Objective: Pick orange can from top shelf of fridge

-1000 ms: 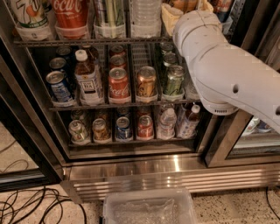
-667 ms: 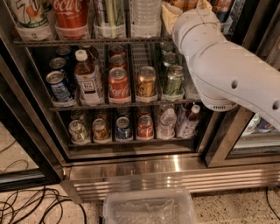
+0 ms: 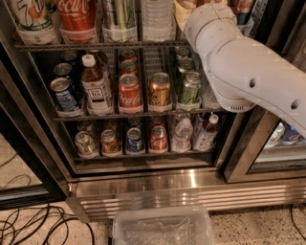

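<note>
The fridge [image 3: 191,194] stands open in front of me, with wire racks of drinks. The top shelf [image 3: 95,46] runs across the upper edge, its clear cup holders holding a 7UP bottle [image 3: 28,14], a Coca-Cola bottle [image 3: 76,14], a green-striped can [image 3: 119,14] and a water bottle [image 3: 155,14]. An orange-tan shape [image 3: 183,12], my gripper, shows only partly behind my white arm [image 3: 239,67]. The arm reaches up to the shelf's right end. The gripper is partly in view at the top edge.
The middle rack holds a short orange can [image 3: 160,90] next to a red cola can [image 3: 130,91] and a green can [image 3: 190,88]. The bottom rack holds several small cans and bottles. A silver door frame [image 3: 241,143] stands at the right. A clear plastic bin [image 3: 162,229] and cables [image 3: 28,225] lie on the floor.
The arm's elbow has risen slightly toward the top shelf. The drinks have not moved.
</note>
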Motion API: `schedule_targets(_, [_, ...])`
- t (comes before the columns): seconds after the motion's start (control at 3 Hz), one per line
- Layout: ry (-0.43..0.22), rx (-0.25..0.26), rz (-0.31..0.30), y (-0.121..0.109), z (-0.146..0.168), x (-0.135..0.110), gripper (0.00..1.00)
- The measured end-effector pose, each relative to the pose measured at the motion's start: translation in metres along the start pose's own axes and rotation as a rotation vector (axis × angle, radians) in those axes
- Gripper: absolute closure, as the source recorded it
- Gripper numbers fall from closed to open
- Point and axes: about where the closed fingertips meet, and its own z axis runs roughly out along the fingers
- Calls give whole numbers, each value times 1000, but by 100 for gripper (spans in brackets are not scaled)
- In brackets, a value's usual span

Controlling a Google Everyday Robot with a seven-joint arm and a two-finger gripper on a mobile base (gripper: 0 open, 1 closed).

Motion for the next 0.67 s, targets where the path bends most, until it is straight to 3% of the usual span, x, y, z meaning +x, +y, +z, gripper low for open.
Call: schedule_targets(0.67, [-1, -7, -6, 1, 2, -1, 80])
